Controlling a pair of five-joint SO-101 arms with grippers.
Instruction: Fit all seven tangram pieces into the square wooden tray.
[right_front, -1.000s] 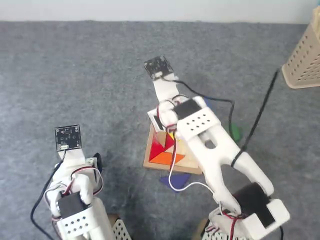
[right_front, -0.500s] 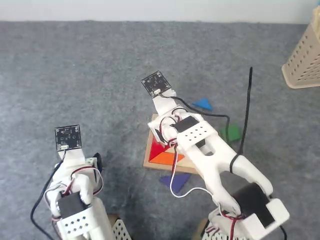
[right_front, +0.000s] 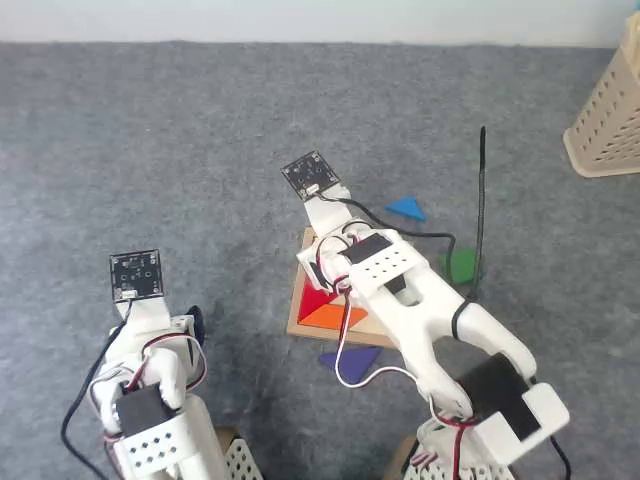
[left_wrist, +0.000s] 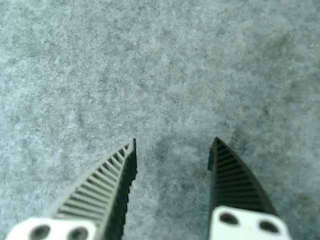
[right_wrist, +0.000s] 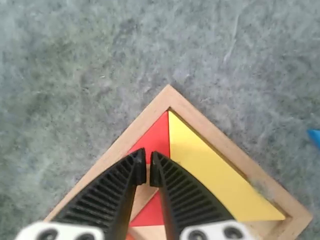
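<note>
Pincer states first: your right pincer (right_wrist: 147, 160) is clenched on nothing, its two tips all but touching. It hangs over one corner of the square wooden tray (right_wrist: 127, 141). A red triangle (right_wrist: 157, 135) sits in that corner directly below the tips. A yellow triangle (right_wrist: 210, 175) lies flush against it along one edge, and both are seated inside the rim.

From the high view you can see an orange piece (right_front: 335, 316) in the tray as well, beside the red one and toward the near rim. The right arm (right_front: 430, 300) crosses the tray and hides much of its inside.

Three pieces lie outside the tray on the grey worktop (right_front: 200, 150). A blue triangle (right_front: 405, 208) is beyond the far side. A green piece (right_front: 461, 266) is off to the right, partly covered by the arm. A purple piece (right_front: 352, 357) is just beside the near rim.

Your left pincer (left_wrist: 174, 145) is released, with its fingers spread wide over bare grey surface. The left arm (right_front: 150, 400) stands well apart from the tray. A slotted basket (right_front: 610, 110) stands at the far right edge.
</note>
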